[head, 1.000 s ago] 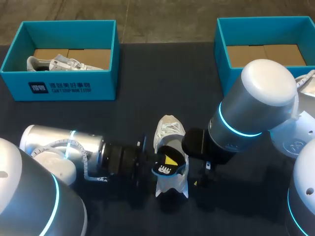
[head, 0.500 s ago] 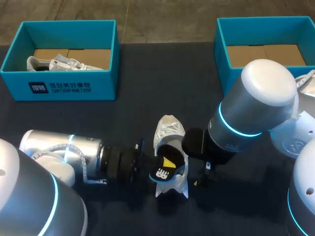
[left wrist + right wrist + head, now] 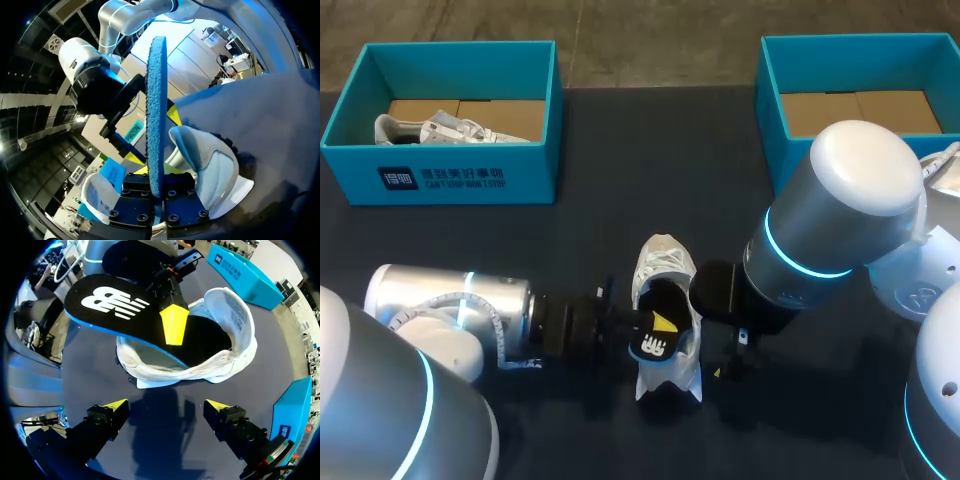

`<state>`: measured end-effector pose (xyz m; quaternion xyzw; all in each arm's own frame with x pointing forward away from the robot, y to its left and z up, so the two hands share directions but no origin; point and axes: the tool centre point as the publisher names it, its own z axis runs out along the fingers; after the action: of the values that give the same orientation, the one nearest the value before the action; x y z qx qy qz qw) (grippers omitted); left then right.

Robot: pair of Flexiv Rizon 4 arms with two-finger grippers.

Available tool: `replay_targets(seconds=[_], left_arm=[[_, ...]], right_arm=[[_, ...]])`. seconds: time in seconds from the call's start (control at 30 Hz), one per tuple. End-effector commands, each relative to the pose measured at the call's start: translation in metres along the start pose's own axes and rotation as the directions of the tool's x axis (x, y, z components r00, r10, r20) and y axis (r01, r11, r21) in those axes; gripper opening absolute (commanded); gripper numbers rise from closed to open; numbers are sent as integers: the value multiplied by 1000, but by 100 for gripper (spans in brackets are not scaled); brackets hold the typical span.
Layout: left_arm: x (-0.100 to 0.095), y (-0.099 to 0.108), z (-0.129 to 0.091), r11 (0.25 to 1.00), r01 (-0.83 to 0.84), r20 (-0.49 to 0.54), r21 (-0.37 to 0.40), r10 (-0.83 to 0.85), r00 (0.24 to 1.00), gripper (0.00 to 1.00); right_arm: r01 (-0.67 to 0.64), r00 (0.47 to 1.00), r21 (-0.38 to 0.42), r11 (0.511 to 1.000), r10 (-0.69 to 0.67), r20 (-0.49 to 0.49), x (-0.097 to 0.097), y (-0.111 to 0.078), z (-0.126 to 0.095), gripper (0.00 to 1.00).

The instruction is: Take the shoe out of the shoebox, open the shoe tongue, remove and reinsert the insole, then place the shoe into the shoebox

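One insole (image 3: 655, 347) end above shoe (image 3: 666, 260) collar

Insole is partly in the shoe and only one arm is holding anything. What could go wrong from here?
1. The right claw is open and apart from the shoe, so nothing steadies it. Pushing or pulling the insole could drag or tip it.
2. The left claw pinches the insole from one side, heel end tilted above the opening, so it may bend or catch on the collar.
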<state>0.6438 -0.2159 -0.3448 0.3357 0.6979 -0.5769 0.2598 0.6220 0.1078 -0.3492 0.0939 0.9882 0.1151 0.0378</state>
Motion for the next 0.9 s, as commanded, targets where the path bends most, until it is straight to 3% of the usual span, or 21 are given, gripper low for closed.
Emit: replay_targets(seconds=[0.03,0.3,0.43,0.9], left_arm=[[0,5,5,1000,9,8,-9,-9,1000,0],[0,-3,4,999,28,16,15,-29,999,0],[0,-11,2,999,33,16,18,-33,999,27],[-4,-35,-6,998,65,30,-15,-65,997,29]], right_arm=[[2,1000,-4,1000,-2,0,1,-2,0,100],[2,1000,-4,1000,-2,0,1,-2,0,100],[2,1000,-4,1000,-2,0,1,-2,0,100],[2,1000,-4,1000,-2,0,1,-2,0,100]])
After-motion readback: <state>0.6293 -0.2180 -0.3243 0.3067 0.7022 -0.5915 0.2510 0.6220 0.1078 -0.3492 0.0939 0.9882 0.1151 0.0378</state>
